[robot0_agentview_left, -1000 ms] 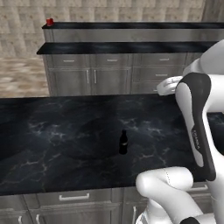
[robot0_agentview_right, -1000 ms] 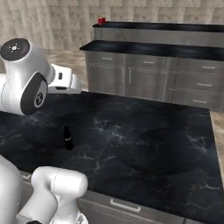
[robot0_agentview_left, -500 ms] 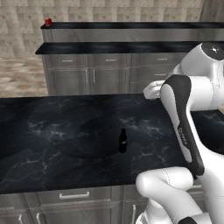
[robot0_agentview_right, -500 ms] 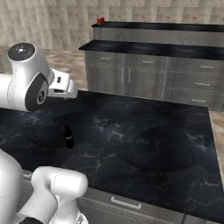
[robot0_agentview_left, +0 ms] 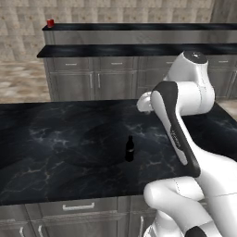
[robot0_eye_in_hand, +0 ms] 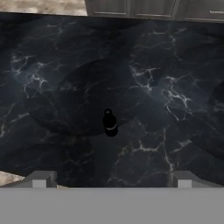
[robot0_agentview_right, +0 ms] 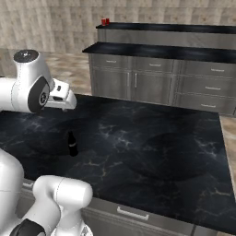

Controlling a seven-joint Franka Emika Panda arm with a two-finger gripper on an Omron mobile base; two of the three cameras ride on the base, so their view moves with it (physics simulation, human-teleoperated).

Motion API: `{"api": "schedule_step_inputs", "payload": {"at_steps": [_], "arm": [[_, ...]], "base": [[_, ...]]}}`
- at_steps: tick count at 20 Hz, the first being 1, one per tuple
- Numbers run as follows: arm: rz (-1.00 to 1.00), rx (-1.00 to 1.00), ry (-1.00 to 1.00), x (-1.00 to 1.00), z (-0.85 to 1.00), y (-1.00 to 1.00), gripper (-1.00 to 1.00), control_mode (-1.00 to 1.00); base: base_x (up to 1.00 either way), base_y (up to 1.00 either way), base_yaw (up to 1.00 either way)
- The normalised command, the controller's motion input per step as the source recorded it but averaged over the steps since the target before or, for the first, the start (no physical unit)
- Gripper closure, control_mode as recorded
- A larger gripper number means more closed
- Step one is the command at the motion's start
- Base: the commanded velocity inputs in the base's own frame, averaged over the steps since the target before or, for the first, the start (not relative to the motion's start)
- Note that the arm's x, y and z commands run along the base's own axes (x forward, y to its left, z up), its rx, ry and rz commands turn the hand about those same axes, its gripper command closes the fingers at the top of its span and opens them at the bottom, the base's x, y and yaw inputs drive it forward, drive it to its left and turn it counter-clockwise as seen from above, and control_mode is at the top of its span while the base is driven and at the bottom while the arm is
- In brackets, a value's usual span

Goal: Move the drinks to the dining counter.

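A small slim dark bottle (robot0_agentview_left: 130, 149) (robot0_agentview_right: 72, 144) stands upright on the near black stone block (robot0_agentview_left: 55, 139). From above, the hand view has the bottle (robot0_eye_in_hand: 109, 122) in mid-picture. My gripper (robot0_eye_in_hand: 111, 180) hangs well above it, open wide, with nothing between its fingertips (robot0_eye_in_hand: 41, 178). The hand (robot0_agentview_right: 63, 97) sits over the block, just short of the bottle. Far back, a red can (robot0_agentview_left: 50, 22) (robot0_agentview_right: 105, 21) stands on the raised ledge at the left end of the dining counter (robot0_agentview_left: 139, 49) (robot0_agentview_right: 161, 50).
A strip of tan floor (robot0_agentview_left: 23, 78) separates the near block from the dining counter. Grey drawers and doors (robot0_agentview_right: 138, 80) line the counter's front. My own white arm (robot0_agentview_left: 178, 134) rises along the block's right side in the left base view.
The arm has reached forward and down over the block, bringing the hand out above the bottle. The bottle and the red can have not moved. The jaws have stayed open.
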Motion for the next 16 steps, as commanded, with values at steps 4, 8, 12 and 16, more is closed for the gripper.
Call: {"api": "schedule_step_inputs", "payload": {"at_steps": [4,8,12,16], "arm": [[0.00,0.00,0.12,0.03,-0.40,0.13,-1.00,-1.00],[0.00,0.00,0.19,0.12,-0.30,0.06,-1.00,-1.00],[0.00,0.00,0.10,0.19,-0.23,0.00,-1.00,-1.00],[0.00,0.00,0.01,0.22,-0.16,0.00,-1.00,-1.00]], "base": [[0.00,0.00,0.00],[0.00,0.00,0.00],[0.00,0.00,0.00],[0.00,0.00,0.00]]}}
